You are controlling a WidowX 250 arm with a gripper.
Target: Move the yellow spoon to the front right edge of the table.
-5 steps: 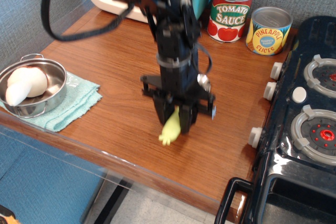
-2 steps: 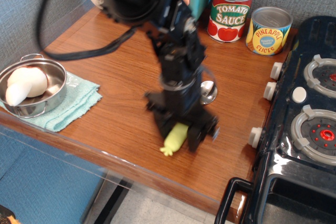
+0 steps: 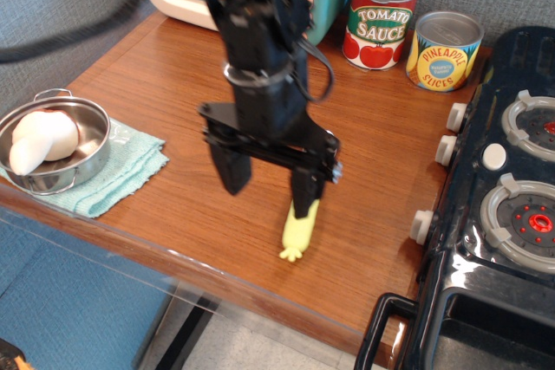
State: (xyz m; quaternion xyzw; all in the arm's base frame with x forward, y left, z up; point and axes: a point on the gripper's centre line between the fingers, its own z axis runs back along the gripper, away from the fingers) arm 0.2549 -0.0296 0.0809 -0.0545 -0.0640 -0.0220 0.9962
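Note:
The yellow spoon (image 3: 297, 233) lies on the reddish-brown table (image 3: 173, 93) near its front edge, right of the middle. Only its pale yellow handle shows; its silver bowl is hidden behind the arm. My black gripper (image 3: 270, 194) is open and raised a little above the table. Its two fingers are spread wide. One finger (image 3: 304, 197) stands just behind the handle's far end. The other finger is well to the left of the spoon. The gripper holds nothing.
A steel pot (image 3: 54, 145) with a white object in it sits on a teal cloth (image 3: 121, 171) at the left edge. A tomato sauce can (image 3: 379, 20) and a pineapple can (image 3: 444, 50) stand at the back. A black toy stove (image 3: 503, 197) lines the right side.
The gripper let go of the spoon, opened wide and rose. The spoon now lies flat on the table, a little further right and nearer the front than one second ago.

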